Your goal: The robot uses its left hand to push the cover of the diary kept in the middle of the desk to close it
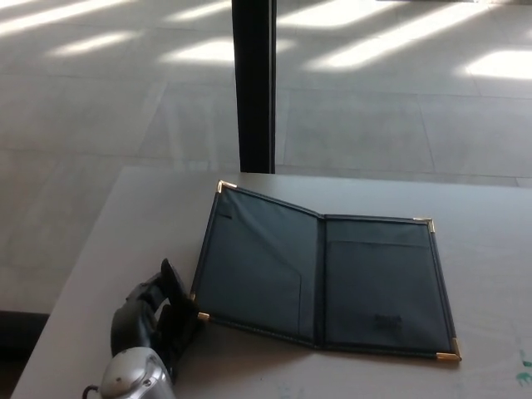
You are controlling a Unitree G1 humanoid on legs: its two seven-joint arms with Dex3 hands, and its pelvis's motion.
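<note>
A dark diary with gold corner caps lies open on the grey desk. Its right half rests flat, while the left cover stands slightly raised off the surface. My left hand sits at the near left corner of that cover, black fingers apart and right against the cover's edge by the gold cap. It holds nothing. The right hand does not show.
A black post rises behind the desk's far edge, just beyond the diary. Tiled floor with sunlit patches lies past it. The desk's left edge runs close to my left forearm.
</note>
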